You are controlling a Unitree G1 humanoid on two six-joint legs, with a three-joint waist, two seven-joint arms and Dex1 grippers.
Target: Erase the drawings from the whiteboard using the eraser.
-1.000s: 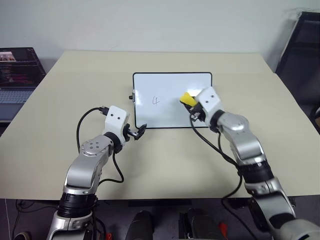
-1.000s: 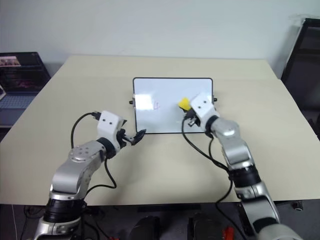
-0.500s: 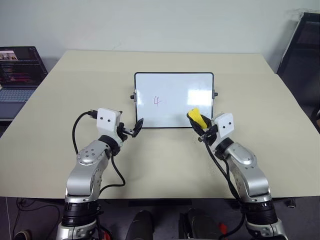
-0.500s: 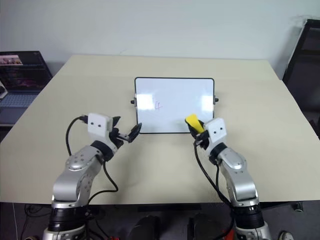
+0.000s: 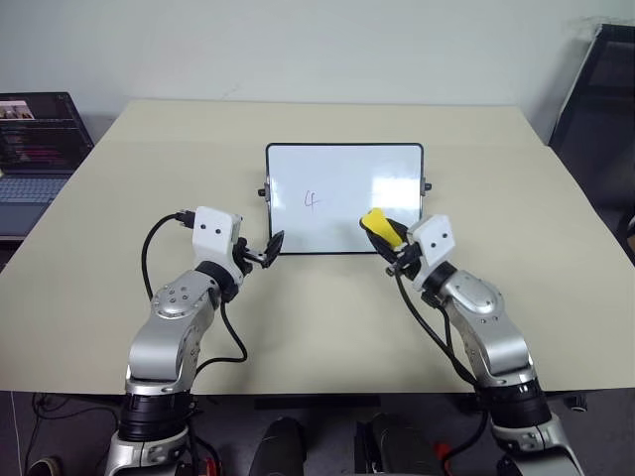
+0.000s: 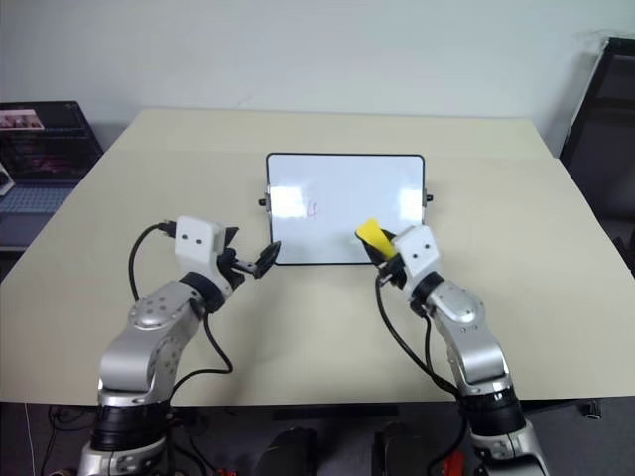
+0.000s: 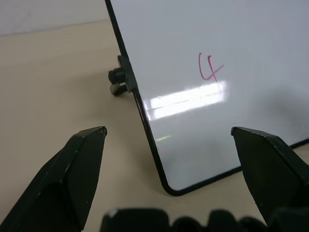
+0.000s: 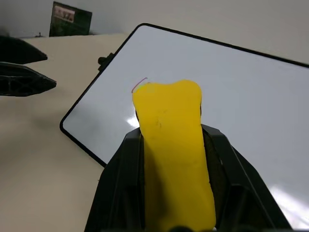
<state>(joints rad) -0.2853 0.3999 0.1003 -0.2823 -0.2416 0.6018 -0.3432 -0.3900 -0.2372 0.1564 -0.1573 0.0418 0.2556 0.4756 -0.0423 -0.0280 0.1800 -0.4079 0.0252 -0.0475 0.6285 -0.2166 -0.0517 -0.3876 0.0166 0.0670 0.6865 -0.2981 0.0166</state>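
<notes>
Right end effector (image 5: 395, 241) pulled back to board's (image 5: 343, 198) near edge, clamped on eraser (image 5: 378, 225); remaining "4" (image 5: 312, 200) lies forward-left; left end effector (image 5: 266, 252) open.

head stereo: high, looked fwd/down over table (image 5: 327, 317) | 2 wrist cams: close, along fingers | all shared whiteboard (image 5: 342, 198)

A beige table (image 5: 327, 317) is set against a plain pale wall (image 5: 298, 45). An open laptop (image 5: 30, 149) is seen beyond the table's left edge, and a dark frame (image 5: 595, 89) stands at the right.
</notes>
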